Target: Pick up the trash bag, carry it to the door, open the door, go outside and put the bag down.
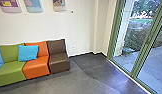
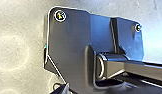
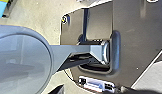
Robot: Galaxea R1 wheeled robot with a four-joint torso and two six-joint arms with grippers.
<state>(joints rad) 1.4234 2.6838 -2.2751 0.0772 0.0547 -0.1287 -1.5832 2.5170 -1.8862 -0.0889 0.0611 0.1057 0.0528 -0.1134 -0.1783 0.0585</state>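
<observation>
While the head view has the green-framed glass door [image 1: 144, 50] on the right, with paving [image 1: 153, 71] beyond it, green [image 1: 10, 72], orange [image 1: 36, 66] and brown seats [image 1: 58, 62] line the far wall [image 1: 79, 27] on the left, a blue cushion [image 1: 27, 53] on them. Down at the left wrist, I can't tell how wide the left gripper [image 2: 61, 89] stands or whether it holds anything; at the right wrist, the right gripper's [image 3: 57, 90] spread and grip are just as unclear to me.

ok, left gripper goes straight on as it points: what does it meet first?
Probably the robot's own wide dark plate, else the pale grey floor beside it; depth is unclear in the left wrist view.
</observation>
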